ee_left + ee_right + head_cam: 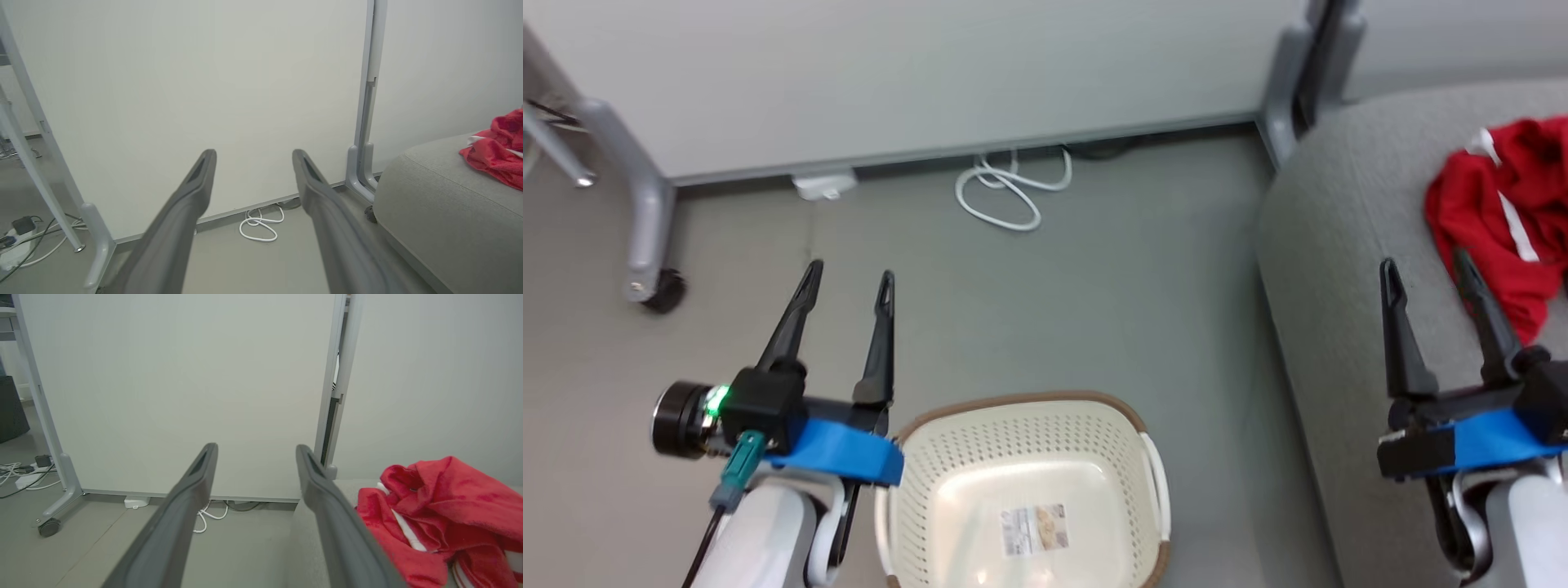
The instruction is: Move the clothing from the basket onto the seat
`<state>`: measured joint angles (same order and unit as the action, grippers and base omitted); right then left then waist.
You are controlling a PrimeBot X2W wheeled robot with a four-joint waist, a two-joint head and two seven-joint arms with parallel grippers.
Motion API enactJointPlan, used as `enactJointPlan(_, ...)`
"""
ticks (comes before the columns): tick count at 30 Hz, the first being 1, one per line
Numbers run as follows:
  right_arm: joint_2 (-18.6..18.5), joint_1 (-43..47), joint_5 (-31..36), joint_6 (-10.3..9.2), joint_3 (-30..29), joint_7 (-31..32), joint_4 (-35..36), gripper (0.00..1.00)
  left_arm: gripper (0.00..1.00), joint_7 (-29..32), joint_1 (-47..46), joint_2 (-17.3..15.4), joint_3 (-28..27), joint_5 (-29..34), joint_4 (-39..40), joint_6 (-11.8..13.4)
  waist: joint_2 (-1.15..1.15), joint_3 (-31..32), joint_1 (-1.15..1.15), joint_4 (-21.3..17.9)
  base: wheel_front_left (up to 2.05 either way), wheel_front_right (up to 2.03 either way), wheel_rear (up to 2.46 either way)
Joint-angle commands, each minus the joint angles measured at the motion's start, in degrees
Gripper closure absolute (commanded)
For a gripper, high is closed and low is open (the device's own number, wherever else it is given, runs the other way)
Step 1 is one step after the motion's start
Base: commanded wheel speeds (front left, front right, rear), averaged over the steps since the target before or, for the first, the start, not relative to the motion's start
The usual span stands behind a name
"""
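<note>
Clothing (1499,212) is bunched in a red heap on the seat (1339,269), off to my right. Basket (1013,402) sits on the floor (1094,286) beside it, with just a label (1035,529) inside. I've got the right jaws spread apart over the seat next to the heap. Left jaws are apart too, over the floor left of the basket.

You have one basket (1013,400) at 6 o'clock in the head view and one seat (1339,245) at 3 o'clock. One red heap of clothing (1503,212) lies at 2 o'clock; you cannot count its garments. There are two end effectors, the left end effector (849,272) and the right end effector (1423,261), with two fingers each. One coiled white cable (1009,192) sits at 12 o'clock and one caster wheel (666,291) at 9 o'clock.
</note>
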<state>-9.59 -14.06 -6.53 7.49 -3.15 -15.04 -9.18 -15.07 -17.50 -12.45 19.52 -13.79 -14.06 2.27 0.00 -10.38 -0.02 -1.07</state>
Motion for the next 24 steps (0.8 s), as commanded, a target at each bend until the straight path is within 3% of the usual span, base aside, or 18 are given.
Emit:
enactJointPlan(1, 0.5, 1.9, -0.2, 0.01, -0.3, -0.2, -0.1, 0.00, 0.00, -0.1, 2.0, 0.1, -1.0, 0.4, 0.5, -0.1, 0.00, 4.3, 0.02, 4.2, 0.00, 0.00, 0.00)
enactJointPlan(9, 3.2, 8.1, 1.1, 0.01, -0.8, -0.2, 0.9, 0.00, 0.00, -0.1, 9.0, 1.2, -7.2, 2.2, 2.4, -1.0, 0.00, 8.4, 0.02, 6.2, 0.00, 0.00, 0.00)
enactJointPlan(24, 5.9, 13.7, 2.0, 0.01, -2.3, -0.2, 0.5, 0.00, 0.00, -0.1, 16.2, 4.2, -13.9, 4.8, 3.8, -4.8, 0.00, 11.3, 0.02, 5.8, 0.00, 0.00, 0.00)
